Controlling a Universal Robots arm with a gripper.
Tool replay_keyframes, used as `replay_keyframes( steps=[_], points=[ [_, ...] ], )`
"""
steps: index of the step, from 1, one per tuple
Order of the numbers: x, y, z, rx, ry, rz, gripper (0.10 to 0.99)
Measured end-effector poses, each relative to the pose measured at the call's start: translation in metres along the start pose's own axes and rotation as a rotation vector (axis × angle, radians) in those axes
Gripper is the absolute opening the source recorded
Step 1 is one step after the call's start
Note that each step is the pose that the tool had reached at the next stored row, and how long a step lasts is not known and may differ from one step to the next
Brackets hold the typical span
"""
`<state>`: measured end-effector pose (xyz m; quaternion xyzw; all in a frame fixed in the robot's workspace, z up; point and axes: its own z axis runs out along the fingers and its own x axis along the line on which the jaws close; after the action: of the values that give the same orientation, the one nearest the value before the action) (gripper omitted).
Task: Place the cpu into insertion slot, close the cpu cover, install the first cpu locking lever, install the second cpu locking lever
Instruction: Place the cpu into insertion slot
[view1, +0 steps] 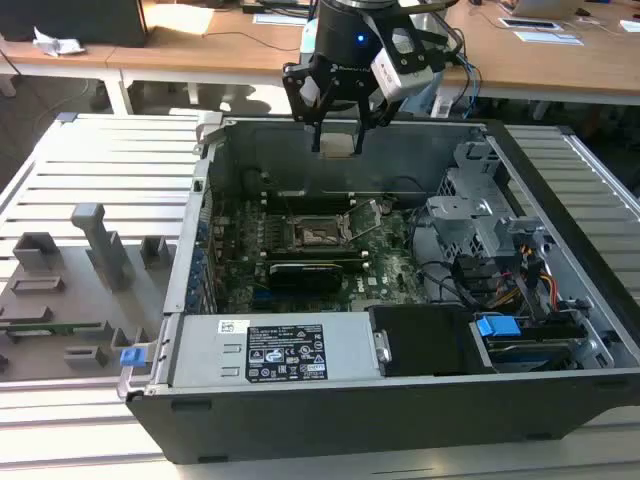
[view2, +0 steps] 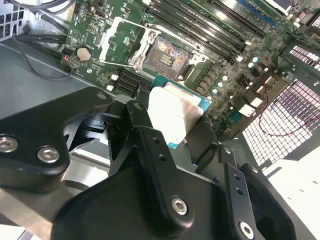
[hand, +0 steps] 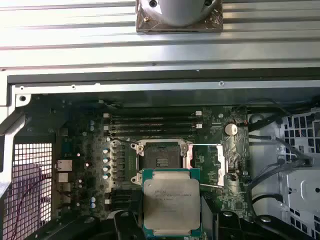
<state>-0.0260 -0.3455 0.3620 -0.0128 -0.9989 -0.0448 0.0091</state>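
Cpu (hand: 171, 205) clamped between gripper (view1: 340, 132) fingers (view2: 150, 145), metal lid facing first wrist camera, green rim showing round it. Jaws closed to chip's width, gripping two opposite edges. Chip held in air above computer case (view1: 330, 410), near its far wall in exterior view, well clear of motherboard (hand: 85, 150). Insertion slot (hand: 161, 162) bare, contacts exposed, near middle of board, just beside memory slots (hand: 150, 122). Cpu cover (hand: 210, 167) swung open, beside socket on coin battery (hand: 230, 129) side. Case rests on slatted table (view1: 100, 160).
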Motion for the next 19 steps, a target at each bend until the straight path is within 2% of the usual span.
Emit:
replay_keyframes(
  steps=[2, 9, 19],
  points=[
    [0.0, -0.0002, 0.0019, 0.003, 0.0, 0.0, 0.541],
    [-0.0002, -0.0009, 0.0103, 0.004, -0.0001, 0.0, 0.541],
    [-0.0003, -0.0016, 0.0173, 0.007, -0.0002, 0.0, 0.541]
  ],
)
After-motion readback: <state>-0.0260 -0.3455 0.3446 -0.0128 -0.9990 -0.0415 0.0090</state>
